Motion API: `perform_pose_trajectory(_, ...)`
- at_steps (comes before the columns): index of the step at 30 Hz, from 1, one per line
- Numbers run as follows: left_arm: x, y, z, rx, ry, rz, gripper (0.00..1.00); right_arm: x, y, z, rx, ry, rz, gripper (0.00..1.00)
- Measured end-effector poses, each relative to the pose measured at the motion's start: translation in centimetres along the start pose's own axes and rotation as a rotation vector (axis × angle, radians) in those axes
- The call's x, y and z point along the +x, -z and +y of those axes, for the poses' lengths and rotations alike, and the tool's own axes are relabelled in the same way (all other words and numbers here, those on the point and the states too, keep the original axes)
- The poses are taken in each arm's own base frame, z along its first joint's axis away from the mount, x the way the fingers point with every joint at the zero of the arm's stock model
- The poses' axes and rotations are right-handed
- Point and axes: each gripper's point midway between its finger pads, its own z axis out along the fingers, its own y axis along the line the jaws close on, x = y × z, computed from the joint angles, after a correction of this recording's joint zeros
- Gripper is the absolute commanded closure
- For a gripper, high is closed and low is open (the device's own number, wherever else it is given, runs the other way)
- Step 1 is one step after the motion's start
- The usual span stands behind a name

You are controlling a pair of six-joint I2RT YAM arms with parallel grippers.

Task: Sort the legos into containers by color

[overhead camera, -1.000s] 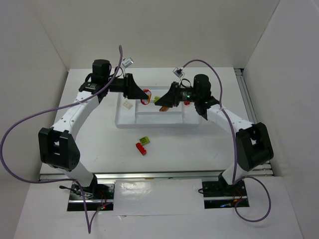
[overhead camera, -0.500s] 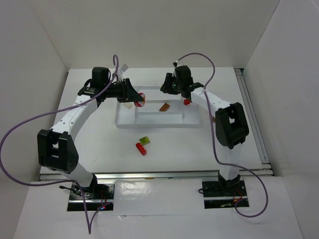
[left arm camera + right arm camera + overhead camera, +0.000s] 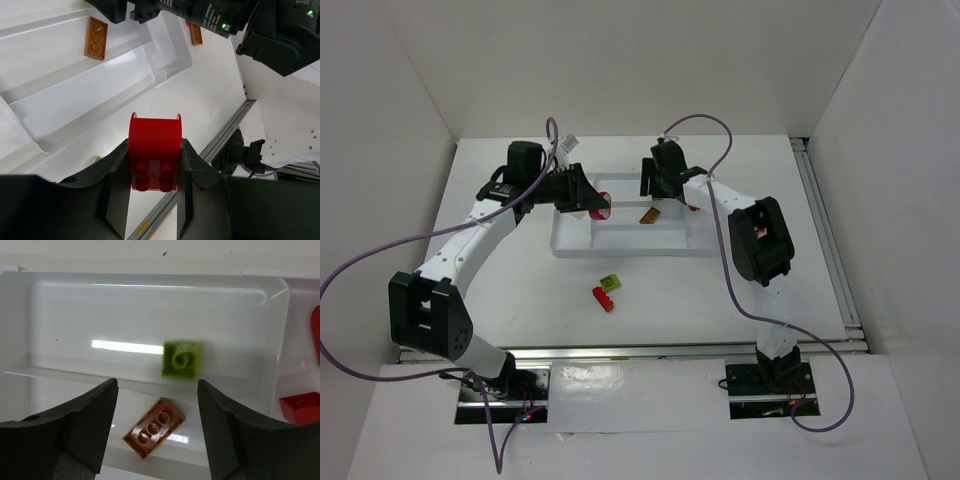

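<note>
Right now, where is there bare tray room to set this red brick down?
The long near compartment is bare. The compartment holding the lime green brick is bare away from the red bricks. Crowded around the orange-brown plate, under the right end effector.

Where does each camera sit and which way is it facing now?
Top external: fixed above and behind the bases, looking down on the table, the tray, the left arm and right arm.
Left wrist: on the left arm, looking past the left gripper, shut on a red brick, across the tray toward the right arm.
Right wrist: looking down between the fingers of the open right gripper at a lime brick and an orange-brown brick in the tray.
Shared: top and left wrist both show the held red brick.
</note>
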Motion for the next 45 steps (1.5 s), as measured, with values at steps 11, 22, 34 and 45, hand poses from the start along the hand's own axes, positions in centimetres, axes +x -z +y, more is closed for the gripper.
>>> perform_pose_trajectory(11,0.8,-3.4,-2.4,0.034,-0.016,0.068,1.0,-2.6,7.8,-4.0,0.127,-0.021,-0.122,0.19)
perform_pose_trajectory(22,3.1,-19.7,-4.3,0.084,-0.042,0.244,1.0,-5.8,26.3,-17.1,0.428,-0.351,-0.479,0.15)
perform_pose_trajectory(34,2.6,-27.9,-4.2,0.076,-0.063,0.225,0.2,0.7,33.3,-19.2,0.446,-0.437,-0.485,0.14)
perform_pose_trajectory(45,2.3,-27.1,-4.2,0.047,-0.062,0.217,0.0,1.5,33.3,-19.6,0.47,-0.403,-0.449,0.12)
